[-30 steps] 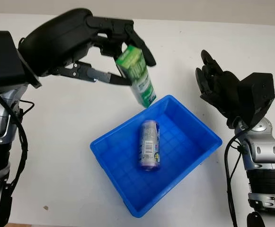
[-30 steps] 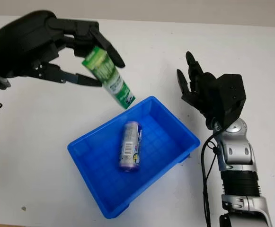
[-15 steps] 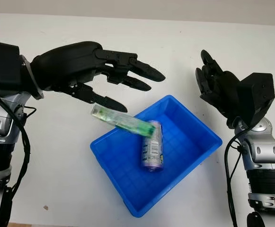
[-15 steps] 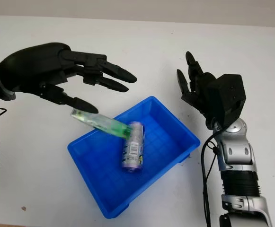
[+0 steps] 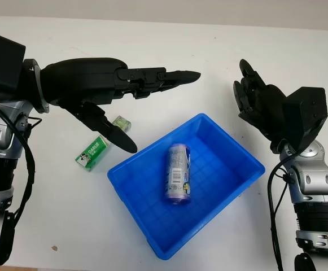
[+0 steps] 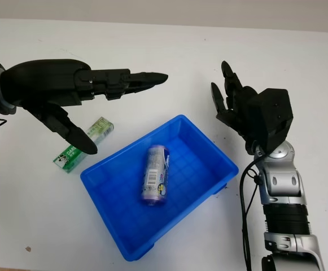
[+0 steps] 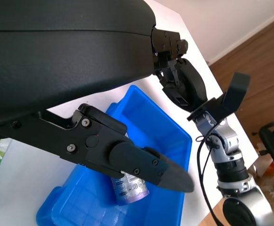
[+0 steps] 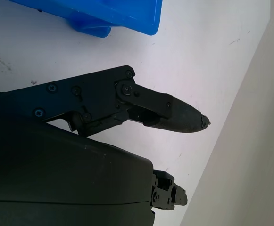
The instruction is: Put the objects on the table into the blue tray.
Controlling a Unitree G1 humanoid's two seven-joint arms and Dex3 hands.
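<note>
A blue tray (image 5: 231,180) sits mid-table with a purple can (image 5: 178,173) lying on its floor. A green and white box (image 5: 95,151) lies flat on the white table just left of the tray, outside it. My left hand (image 5: 144,107) hovers open above the box and the tray's left corner, holding nothing; its thumb (image 5: 112,134) crosses over the box. The tray (image 7: 170,141) and the can (image 7: 129,190) also appear past the left hand's thumb in the left wrist view. My right hand (image 5: 251,96) is open, raised to the right of the tray.
The white table (image 5: 220,62) stretches bare behind the tray and in front of it. The tray's corner (image 8: 122,16) is close to the right hand in the right wrist view. Small dark specks mark the table near the front left (image 5: 54,247).
The left hand let go of the green box. The box dropped, struck the tray's left rim and can, and now lies on the table left of the tray. The right hand stayed still.
</note>
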